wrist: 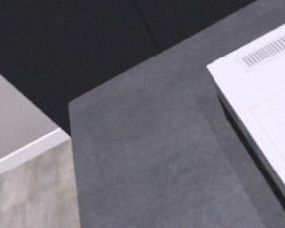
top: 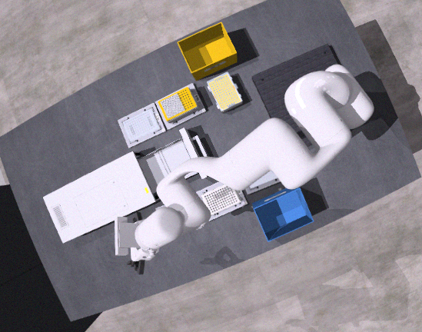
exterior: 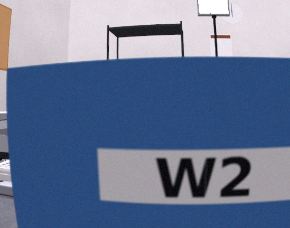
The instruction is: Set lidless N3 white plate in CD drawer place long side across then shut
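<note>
A yellow bin (top: 207,50), a blue bin (top: 283,213) and a black shelf (exterior: 145,29).

arm (top: 258,157): glossy white, smooth
bench (top: 66,284): matt dark grey, faintly grainy
cooler (top: 101,192): matt white, smooth
blue bin (top: 283,213): smooth, plastic look
mat (top: 281,77): dark, ribbed

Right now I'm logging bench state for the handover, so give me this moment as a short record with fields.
gripper: open, holding nothing, high beside the cooler's near side
cooler CD: long white box
drawer: pulled out, its tray showing
lamp: small yellow mark lit on the cooler's end
white plate: in a nest below the arm, not yet moved
bins: yellow, blue labelled W2
</note>
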`<state>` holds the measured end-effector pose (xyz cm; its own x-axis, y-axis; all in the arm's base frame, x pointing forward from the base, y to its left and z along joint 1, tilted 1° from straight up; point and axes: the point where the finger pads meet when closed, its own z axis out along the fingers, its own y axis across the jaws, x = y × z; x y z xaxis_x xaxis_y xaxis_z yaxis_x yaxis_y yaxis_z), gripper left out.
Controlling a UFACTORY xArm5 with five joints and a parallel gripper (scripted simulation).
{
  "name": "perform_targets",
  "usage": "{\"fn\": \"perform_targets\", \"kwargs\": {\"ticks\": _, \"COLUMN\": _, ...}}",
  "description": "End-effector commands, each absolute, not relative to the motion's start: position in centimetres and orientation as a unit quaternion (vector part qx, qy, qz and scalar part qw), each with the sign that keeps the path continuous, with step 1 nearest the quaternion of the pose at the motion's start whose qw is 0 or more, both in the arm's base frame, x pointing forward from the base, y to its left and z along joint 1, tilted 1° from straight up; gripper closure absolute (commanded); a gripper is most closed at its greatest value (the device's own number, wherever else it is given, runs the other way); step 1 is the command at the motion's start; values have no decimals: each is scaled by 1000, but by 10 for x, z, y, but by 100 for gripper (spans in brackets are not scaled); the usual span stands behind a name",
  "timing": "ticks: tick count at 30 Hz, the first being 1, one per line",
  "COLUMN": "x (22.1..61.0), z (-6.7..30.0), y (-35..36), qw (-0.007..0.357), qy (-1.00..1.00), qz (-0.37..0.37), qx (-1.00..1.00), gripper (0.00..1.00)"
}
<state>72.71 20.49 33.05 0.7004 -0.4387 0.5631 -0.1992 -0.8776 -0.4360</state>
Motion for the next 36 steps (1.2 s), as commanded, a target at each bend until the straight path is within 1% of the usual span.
{"fn": "perform_targets", "kwargs": {"ticks": 1, "x": 721, "z": 330, "y": 197, "qw": 169, "qy": 175, "qz": -344, "qx": -907, "gripper": 0}}
{"fn": "perform_targets", "kwargs": {"ticks": 2, "x": 721, "z": 330, "y": 197, "qw": 169, "qy": 175, "qz": -344, "qx": -907, "gripper": 0}}
{"fn": "perform_targets", "kwargs": {"ticks": 5, "x": 711, "z": 327, "y": 186, "qw": 136, "qy": 158, "qz": -316, "qx": -926, "gripper": 0}}
{"fn": "perform_targets", "kwargs": {"ticks": 11, "x": 697, "z": 323, "y": 168, "qw": 136, "qy": 158, "qz": -315, "qx": -926, "gripper": 0}}
{"fn": "perform_targets", "kwargs": {"ticks": 14, "x": 686, "z": 320, "y": 158, "qw": 105, "qy": 141, "qz": -283, "qx": -943, "gripper": 0}}
{"fn": "perform_targets", "kwargs": {"ticks": 21, "x": 669, "z": 314, "y": 141, "qw": 105, "qy": 141, "qz": -283, "qx": -943, "gripper": 0}}
{"fn": "perform_targets", "kwargs": {"ticks": 24, "x": 658, "z": 311, "y": 131, "qw": 78, "qy": 122, "qz": -248, "qx": -958, "gripper": 0}}
{"fn": "perform_targets", "kwargs": {"ticks": 29, "x": 639, "z": 306, "y": 116, "qw": 78, "qy": 122, "qz": -248, "qx": -958, "gripper": 0}}
{"fn": "perform_targets", "kwargs": {"ticks": 31, "x": 638, "z": 306, "y": 115, "qw": 78, "qy": 122, "qz": -248, "qx": -958, "gripper": 0}}
{"fn": "perform_targets", "kwargs": {"ticks": 34, "x": 626, "z": 303, "y": 106, "qw": 55, "qy": 103, "qz": -211, "qx": -971, "gripper": 0}}
{"fn": "perform_targets", "kwargs": {"ticks": 36, "x": 626, "z": 303, "y": 106, "qw": 55, "qy": 103, "qz": -211, "qx": -971, "gripper": 0}}
